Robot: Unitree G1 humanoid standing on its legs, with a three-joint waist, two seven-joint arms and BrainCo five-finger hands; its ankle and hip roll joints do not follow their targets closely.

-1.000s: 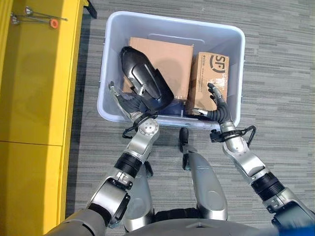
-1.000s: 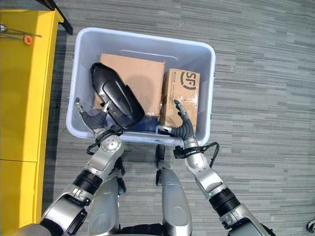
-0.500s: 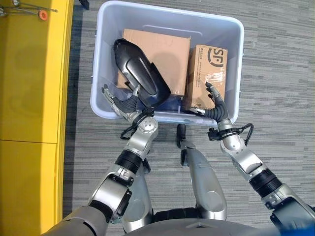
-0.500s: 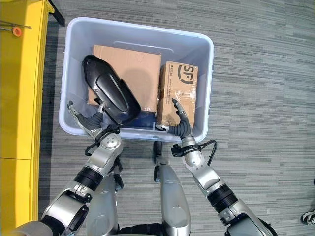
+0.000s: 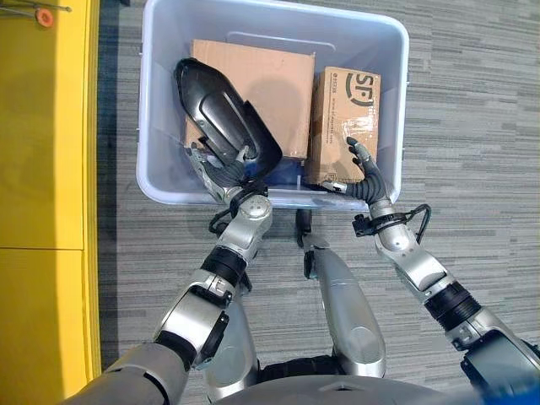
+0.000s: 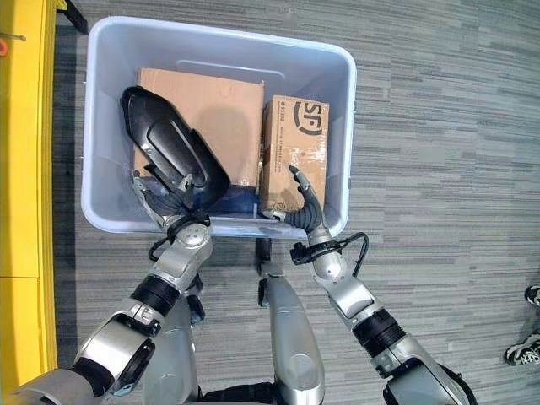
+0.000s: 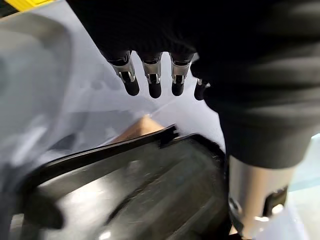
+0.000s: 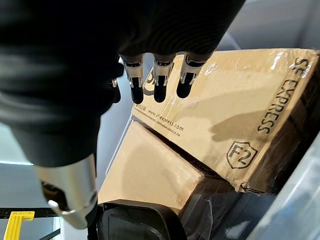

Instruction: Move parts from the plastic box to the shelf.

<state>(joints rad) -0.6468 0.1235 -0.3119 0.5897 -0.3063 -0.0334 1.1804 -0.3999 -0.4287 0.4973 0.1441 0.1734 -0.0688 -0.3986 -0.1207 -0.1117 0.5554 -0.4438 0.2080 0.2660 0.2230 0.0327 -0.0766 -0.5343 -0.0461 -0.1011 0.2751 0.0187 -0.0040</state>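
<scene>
- Plastic box (image 5: 396,101) seen upper centre; black part (image 5: 224,126) and two cardboard boxes (image 5: 346,118) inside (print left unread).
- Left hand (image 5: 221,175) placed at black part, fingers spread.
- Right hand (image 5: 364,177) held over smaller carton, fingers straight, apart.
- Yellow shelf (image 5: 42,169) seen at left edge.

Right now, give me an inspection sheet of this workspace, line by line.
Surface: grey striped carpet floor.
Job's things: pale plastic box on the floor holds a black moulded part tilted over a large cardboard box, with a smaller cardboard box beside it.
Clutter: nothing seen.
Hands: left hand is at the black part's near end, its grip hidden; right hand is open, fingers straight over the smaller box.
Cables: nothing seen apart from the robot's own.
Surroundings: yellow shelf on the robot's left; a person's shoes at the right edge.
</scene>
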